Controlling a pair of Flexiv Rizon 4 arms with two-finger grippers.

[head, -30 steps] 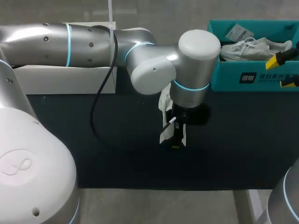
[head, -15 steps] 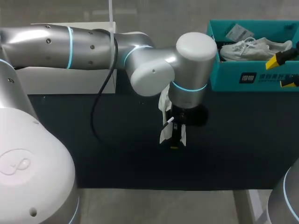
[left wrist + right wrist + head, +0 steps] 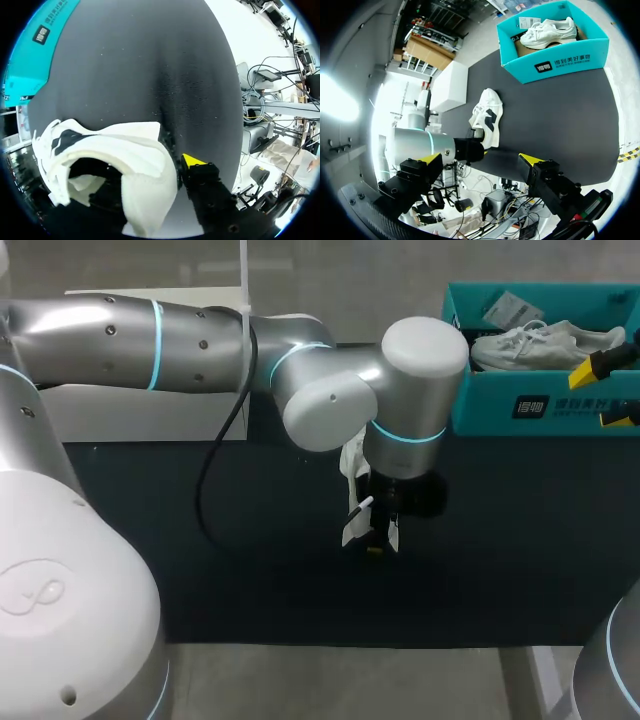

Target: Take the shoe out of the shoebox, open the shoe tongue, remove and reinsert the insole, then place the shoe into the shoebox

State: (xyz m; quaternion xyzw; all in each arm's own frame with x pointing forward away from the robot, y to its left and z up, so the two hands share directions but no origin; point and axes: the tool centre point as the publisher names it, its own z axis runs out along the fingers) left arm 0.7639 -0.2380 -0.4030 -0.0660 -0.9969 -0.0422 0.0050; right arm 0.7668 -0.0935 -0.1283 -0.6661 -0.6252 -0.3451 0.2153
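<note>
- The left tool (image 3: 373, 540) pinches the white-and-black fabric sneaker (image 3: 125, 160) by its upper, mid dark table (image 3: 250, 570).
- The right tool (image 3: 480, 161) is spread wide.
- The teal cardboard shoebox (image 3: 490, 410) holds 1 white sneaker (image 3: 540, 340).

Silver left arm (image 3: 100, 330) w/ cyan rings, blk cable (image 3: 205, 480); left end effector (image 3: 377, 545) yellow-tipped.

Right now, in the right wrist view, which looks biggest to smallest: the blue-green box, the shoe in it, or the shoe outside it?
1. The blue-green box: clearly biggest.
2-3. The shoe in the box and the shoe outside the box look alike; the boxed one is farther, so no ranking.
</note>
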